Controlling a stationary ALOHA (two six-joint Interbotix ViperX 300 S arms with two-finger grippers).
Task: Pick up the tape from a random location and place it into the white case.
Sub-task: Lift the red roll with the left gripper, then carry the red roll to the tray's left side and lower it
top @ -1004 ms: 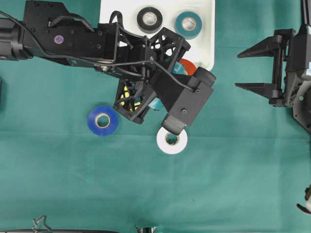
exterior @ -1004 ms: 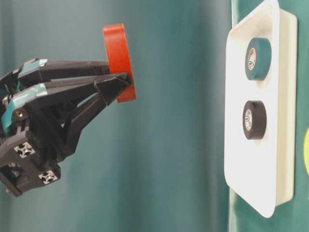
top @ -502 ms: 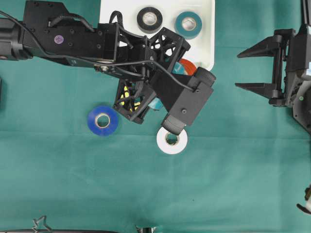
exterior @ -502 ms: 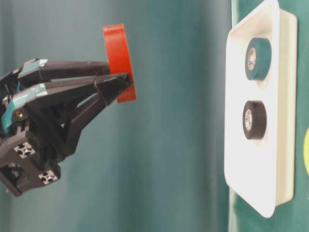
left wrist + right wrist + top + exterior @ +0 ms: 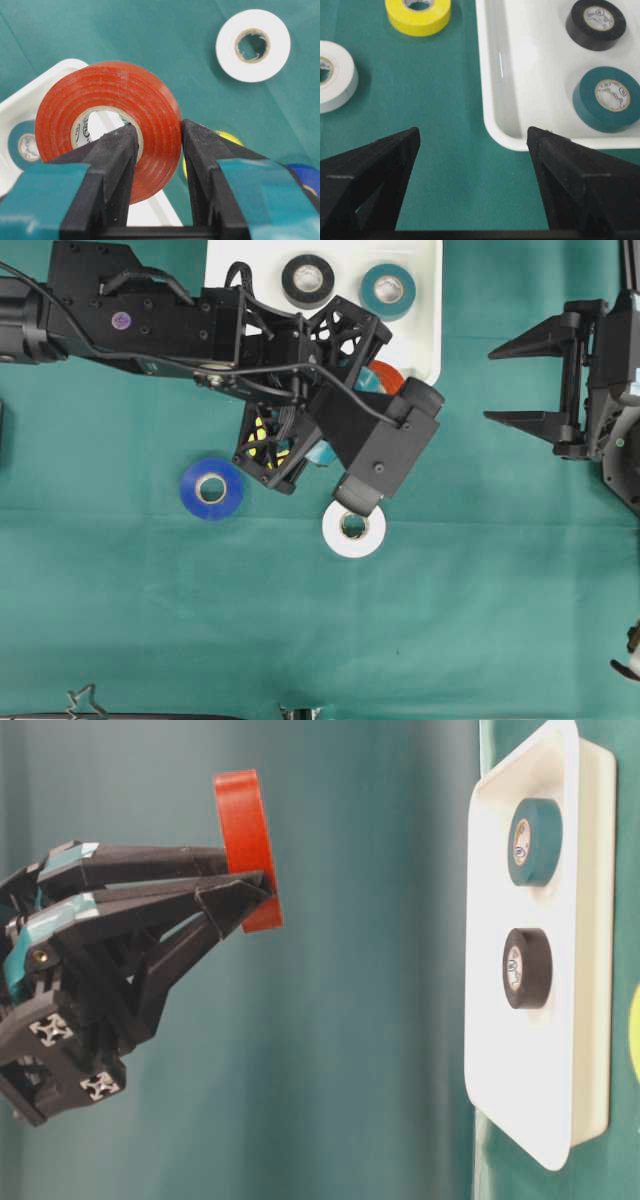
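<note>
The green desk [image 5: 480,620] was biggest. The white case [image 5: 425,330] already kept a black roll [image 5: 307,279] and a teal roll [image 5: 387,290]. The left end effector [image 5: 157,145] pinched the red tape [image 5: 107,125] through its hole, lifted near the case's corner (probably to drop it in). The right end effector [image 5: 510,380] waited wide, holding nothing.

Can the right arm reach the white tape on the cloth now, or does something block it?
Probably not cleanly: the left arm's wrist hangs over the white tape's top edge. The right gripper is open, with bare cloth between.
</note>
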